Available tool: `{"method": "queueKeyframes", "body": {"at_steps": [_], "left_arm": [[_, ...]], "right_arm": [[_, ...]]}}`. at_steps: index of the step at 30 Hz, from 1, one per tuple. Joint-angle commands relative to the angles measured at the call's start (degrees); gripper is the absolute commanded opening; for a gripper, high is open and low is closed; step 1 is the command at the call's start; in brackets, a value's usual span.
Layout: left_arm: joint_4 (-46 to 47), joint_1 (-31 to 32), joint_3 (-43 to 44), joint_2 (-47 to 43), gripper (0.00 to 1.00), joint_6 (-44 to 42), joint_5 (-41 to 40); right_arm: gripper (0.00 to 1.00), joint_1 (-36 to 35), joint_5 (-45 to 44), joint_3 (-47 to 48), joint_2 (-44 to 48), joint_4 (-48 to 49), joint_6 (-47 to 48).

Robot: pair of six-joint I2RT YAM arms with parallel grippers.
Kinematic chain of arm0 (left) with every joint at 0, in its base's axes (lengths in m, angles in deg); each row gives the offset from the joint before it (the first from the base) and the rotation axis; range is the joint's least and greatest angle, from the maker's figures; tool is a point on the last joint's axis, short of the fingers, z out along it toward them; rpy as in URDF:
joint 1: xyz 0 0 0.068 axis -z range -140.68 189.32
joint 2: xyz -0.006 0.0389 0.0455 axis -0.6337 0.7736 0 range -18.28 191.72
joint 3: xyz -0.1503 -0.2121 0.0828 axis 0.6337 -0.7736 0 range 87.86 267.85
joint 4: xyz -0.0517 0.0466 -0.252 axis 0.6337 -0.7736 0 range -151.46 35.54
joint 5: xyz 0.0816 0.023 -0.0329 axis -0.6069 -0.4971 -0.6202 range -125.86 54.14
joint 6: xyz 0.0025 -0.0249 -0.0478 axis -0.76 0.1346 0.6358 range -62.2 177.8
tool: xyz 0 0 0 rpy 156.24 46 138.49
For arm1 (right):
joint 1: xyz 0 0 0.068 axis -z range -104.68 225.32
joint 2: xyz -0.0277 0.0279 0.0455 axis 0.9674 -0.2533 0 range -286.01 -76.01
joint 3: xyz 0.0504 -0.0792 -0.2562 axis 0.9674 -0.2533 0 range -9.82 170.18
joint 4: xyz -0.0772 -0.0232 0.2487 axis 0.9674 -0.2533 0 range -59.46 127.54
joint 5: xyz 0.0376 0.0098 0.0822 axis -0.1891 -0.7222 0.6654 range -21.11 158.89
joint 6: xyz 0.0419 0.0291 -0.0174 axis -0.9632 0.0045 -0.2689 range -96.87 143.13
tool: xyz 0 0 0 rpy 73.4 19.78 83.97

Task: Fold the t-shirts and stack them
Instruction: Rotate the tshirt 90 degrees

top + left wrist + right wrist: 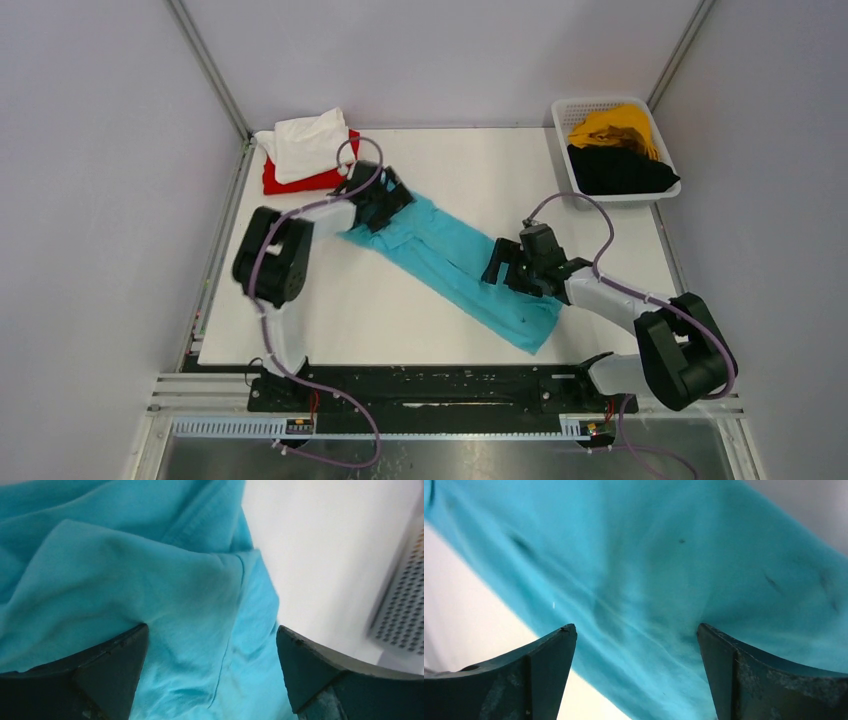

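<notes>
Lying diagonally, turquoise t-shirt (450, 255), long wrinkled strip, left end effector (212, 645) spread, right end effector (636, 640) spread

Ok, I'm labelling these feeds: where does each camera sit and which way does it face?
Top external: above and behind the bases, looking down on the table, the whole turquoise t-shirt, the left arm and right arm.
Left wrist: on the left arm, facing down past the open left end effector onto the cloth.
Right wrist: same, past the open right end effector.
Shared: all three show the turquoise t-shirt.
</notes>
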Motion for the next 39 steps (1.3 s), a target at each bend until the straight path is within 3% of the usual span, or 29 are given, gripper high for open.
{"method": "queueKeyframes", "body": {"at_steps": [1,5,10,16,20,25,28,32,35,39], "left_arm": [[-8.8,0.0,21.8,16.8,0.99,-0.6,9.0],[-12.6,0.4,45.6,31.4,0.99,1.4,20.2],[-17.9,1.3,69.7,47.4,0.99,3.7,25.4],[-11.3,0.6,71.7,50.1,0.99,7.4,25.9],[-9.0,-0.1,73.2,50.1,0.99,7.6,25.4],[-6.9,-0.4,74.8,48.4,0.99,8.1,26.5],[-6.8,-0.2,73.6,44.0,0.99,6.7,27.6],[-9.7,0.3,64.9,31.8,0.99,1.3,29.0],[-12.3,2.1,51.1,16.6,0.99,-8.3,22.5],[-10.4,5.6,26.7,-5.3,0.99,-15.5,14.2]], "right_arm": [[0.99,-5.6,4.5,-2.8,0.6,0.3,-8.3],[1.00,-16.0,3.0,-3.6,2.9,-1.1,-12.7],[0.99,-28.2,1.4,-0.8,1.2,0.6,-15.5],[0.99,-35.7,-3.4,4.0,3.2,-3.4,-10.5],[1.00,-38.9,0.9,4.1,6.2,-0.8,-8.6],[0.99,-41.2,-1.6,3.7,11.4,-3.2,-7.5],[0.99,-41.2,-9.2,2.9,15.5,-6.5,-9.6],[0.99,-41.0,-22.7,3.5,21.6,-14.8,-7.2],[1.00,-39.9,-28.6,1.6,26.7,-18.9,-7.8],[0.99,-32.4,-25.8,-2.8,32.7,-21.9,-11.4]]}}
